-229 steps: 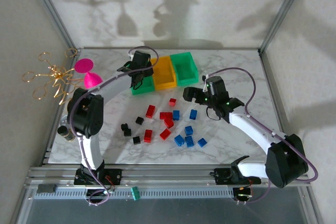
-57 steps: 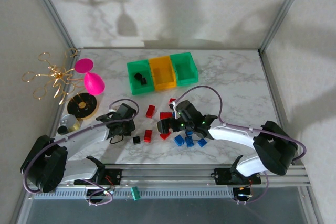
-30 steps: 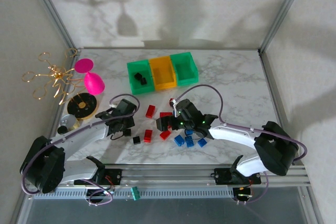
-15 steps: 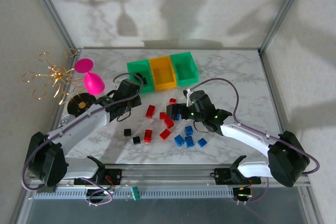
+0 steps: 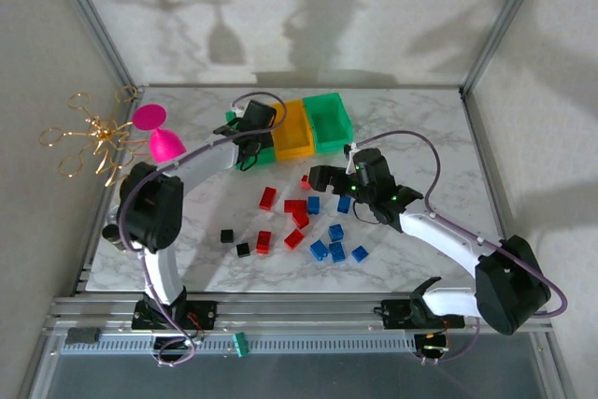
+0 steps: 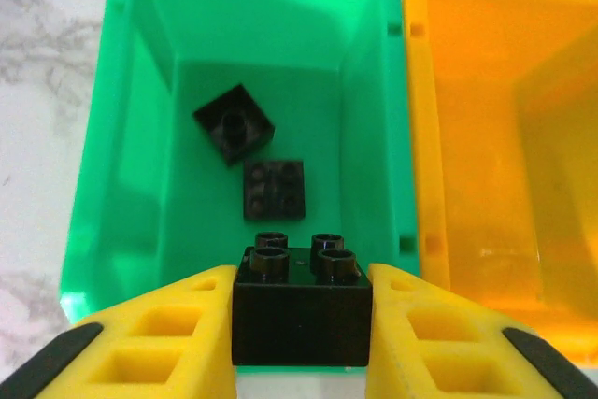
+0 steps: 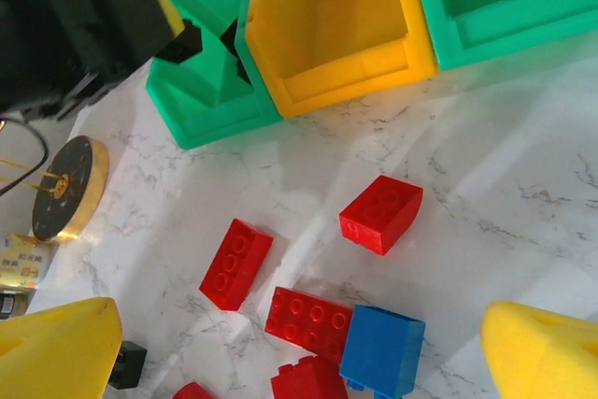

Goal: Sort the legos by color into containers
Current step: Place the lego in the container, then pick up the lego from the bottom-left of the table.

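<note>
Your left gripper [image 6: 299,296] is clamped on a black brick [image 6: 299,322], studs up, with a yellow pad flat against each side face. In its wrist view the brick hangs over the near rim of the left green bin [image 6: 121,147]. Two black bricks [image 6: 234,123] already lie on that bin's floor at twelve o'clock from the held one. The orange bin [image 6: 495,137] adjoins at two o'clock.

You are at the drop step for black. I judge that you need only ease toward twelve o'clock until the brick clears the rim, then part the fingers. Let go too soon and it may catch the rim and tumble back onto the table.

Your right gripper [image 7: 299,324] stands wide apart and carries nothing. It hovers above the scatter, with a flat red brick [image 7: 308,313] under its centre and a blue brick [image 7: 381,350] just beside that at four o'clock. The right green bin [image 7: 495,7] lies well off at one o'clock. Before closing, settle which remaining bin takes red and which takes blue.

From above, loose black bricks [image 5: 226,235] wait at the scatter's eight o'clock edge for your left arm.
</note>
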